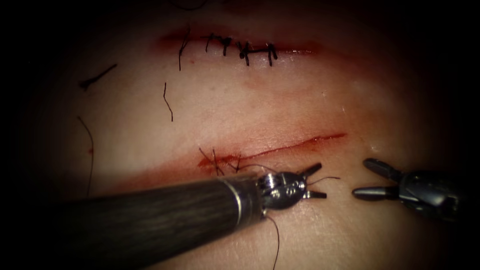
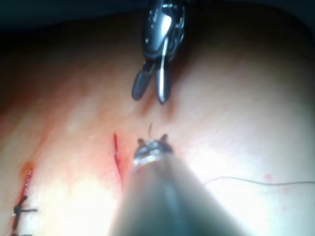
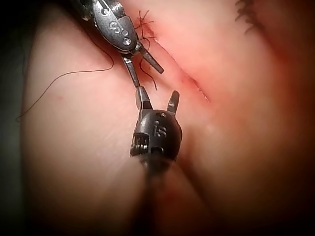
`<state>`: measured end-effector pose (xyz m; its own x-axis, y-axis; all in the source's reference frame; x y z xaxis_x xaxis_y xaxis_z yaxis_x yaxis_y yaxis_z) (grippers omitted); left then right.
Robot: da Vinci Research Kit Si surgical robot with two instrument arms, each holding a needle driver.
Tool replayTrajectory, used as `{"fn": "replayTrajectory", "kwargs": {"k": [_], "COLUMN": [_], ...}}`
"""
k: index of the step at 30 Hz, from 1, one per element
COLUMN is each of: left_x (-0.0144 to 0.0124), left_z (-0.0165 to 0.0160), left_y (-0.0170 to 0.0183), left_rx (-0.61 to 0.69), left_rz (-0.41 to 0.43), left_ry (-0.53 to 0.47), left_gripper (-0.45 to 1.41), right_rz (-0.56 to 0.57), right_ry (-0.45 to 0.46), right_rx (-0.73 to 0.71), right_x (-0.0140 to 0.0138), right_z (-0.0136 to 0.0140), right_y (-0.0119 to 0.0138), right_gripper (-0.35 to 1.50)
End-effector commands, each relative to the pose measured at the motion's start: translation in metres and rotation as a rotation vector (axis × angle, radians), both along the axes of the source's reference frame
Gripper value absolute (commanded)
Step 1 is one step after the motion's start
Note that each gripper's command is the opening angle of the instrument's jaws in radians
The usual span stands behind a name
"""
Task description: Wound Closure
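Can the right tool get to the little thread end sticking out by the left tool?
Probably yes. The right tool has open, empty jaws, and bare tissue lies between it and the thread end at the left tool.

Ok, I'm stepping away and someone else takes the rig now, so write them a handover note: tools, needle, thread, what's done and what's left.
Left tool: jaws open, holding nothing; a thread end lies between them.
Right tool: jaws open, empty, off the cut's right end.
Needle: I cannot make it out.
Done: upper cut stitched shut; lower cut has stitches at its left end.
Left: the rest of the lower cut, rightward, is open. Cut thread ends lie on the tissue.
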<state>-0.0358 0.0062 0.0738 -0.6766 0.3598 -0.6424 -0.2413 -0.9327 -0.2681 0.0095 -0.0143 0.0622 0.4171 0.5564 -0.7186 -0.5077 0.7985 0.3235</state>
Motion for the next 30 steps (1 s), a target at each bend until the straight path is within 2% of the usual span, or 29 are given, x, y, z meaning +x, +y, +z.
{"fn": "replayTrajectory", "kwargs": {"k": [1,2,4,5,6,9,11,18,23,30], "left_x": [-0.0008,-0.0011,-0.0014,-0.0015,-0.0015,-0.0013,-0.0009,0.0023,0.0049,0.0085], "left_z": [0.0006,0.0007,0.0009,0.0009,0.0008,0.0003,-0.0004,-0.0032,-0.0038,-0.0034], "left_y": [-0.0004,-0.0005,-0.0007,-0.0008,-0.0008,-0.0002,0.0003,0.0026,0.0032,0.0062], "left_rx": [0.001,-0.001,0.001,0.002,0.001,-0.016,-0.028,-0.060,-0.070,-0.059], "left_rz": [0.000,-0.003,-0.002,0.000,0.008,0.025,0.000,-0.010,-0.016,-0.063], "left_ry": [0.002,0.006,0.007,0.009,0.013,0.002,-0.029,-0.076,-0.116,-0.183], "left_gripper": [0.29,0.29,0.04,-0.17,-0.45,-0.45,-0.45,-0.45,-0.45,-0.45], "right_rz": [-0.001,-0.002,-0.003,-0.003,-0.005,-0.005,-0.004,-0.006,-0.026,-0.025], "right_ry": [0.005,0.007,0.005,0.004,0.003,0.003,0.002,0.006,0.029,0.063], "right_rx": [0.005,0.006,0.007,0.007,0.009,0.009,0.008,0.008,0.015,-0.002], "right_x": [0.0009,0.0010,0.0011,0.0011,0.0011,0.0011,0.0012,0.0023,0.0049,0.0106], "right_z": [0.0006,0.0006,0.0006,0.0006,0.0006,0.0006,0.0006,0.0010,0.0023,0.0058], "right_y": [-0.0008,-0.0008,-0.0007,-0.0007,-0.0007,-0.0007,-0.0008,-0.0011,-0.0017,-0.0023], "right_gripper": [1.48,1.48,1.48,1.48,1.48,1.48,1.48,1.48,1.48,1.48]}}
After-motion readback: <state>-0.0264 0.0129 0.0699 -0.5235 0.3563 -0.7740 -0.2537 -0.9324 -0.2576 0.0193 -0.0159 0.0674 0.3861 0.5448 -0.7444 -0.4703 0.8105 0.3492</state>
